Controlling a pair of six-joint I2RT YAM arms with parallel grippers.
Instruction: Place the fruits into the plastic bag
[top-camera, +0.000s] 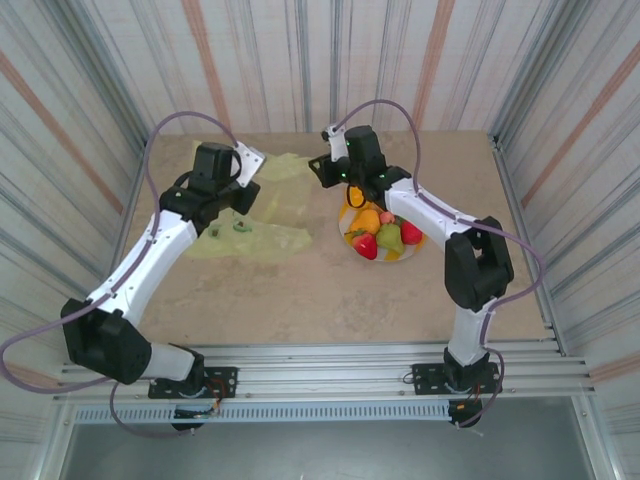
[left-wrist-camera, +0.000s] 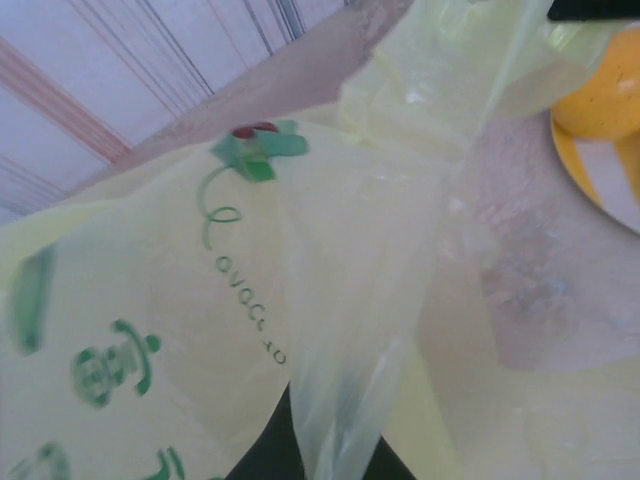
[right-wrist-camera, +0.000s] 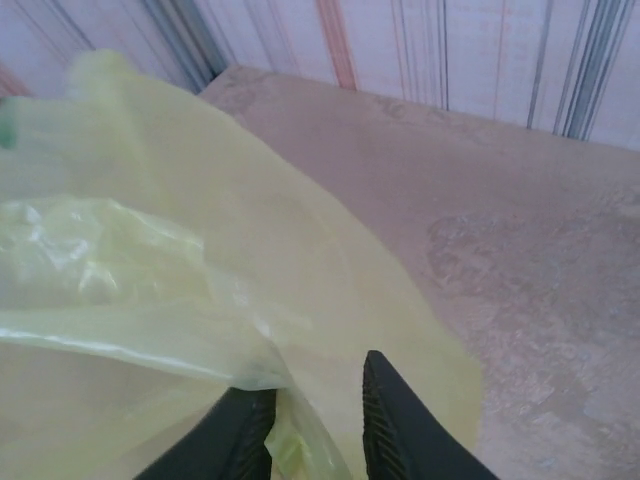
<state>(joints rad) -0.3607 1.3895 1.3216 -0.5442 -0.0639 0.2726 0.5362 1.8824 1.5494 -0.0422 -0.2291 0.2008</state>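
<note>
Bag: I see the plastic bag (top-camera: 262, 205) spread flat on the table (top-camera: 300, 300), left of the plate (top-camera: 408, 250)
Fruits: the fruits (top-camera: 380, 232) sit piled on the plate; none in the bag
Left gripper (left-wrist-camera: 305, 455): pinched on a fold of bag film
Right gripper (right-wrist-camera: 315, 425): fingers slightly parted around a bag edge; I cannot tell if it grips

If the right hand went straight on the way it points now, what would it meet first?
Probably the plastic bag: in the right wrist view a fold of it already sits between the right hand's fingers and spreads ahead to the left. Beyond lies bare table; depth is unclear.
</note>
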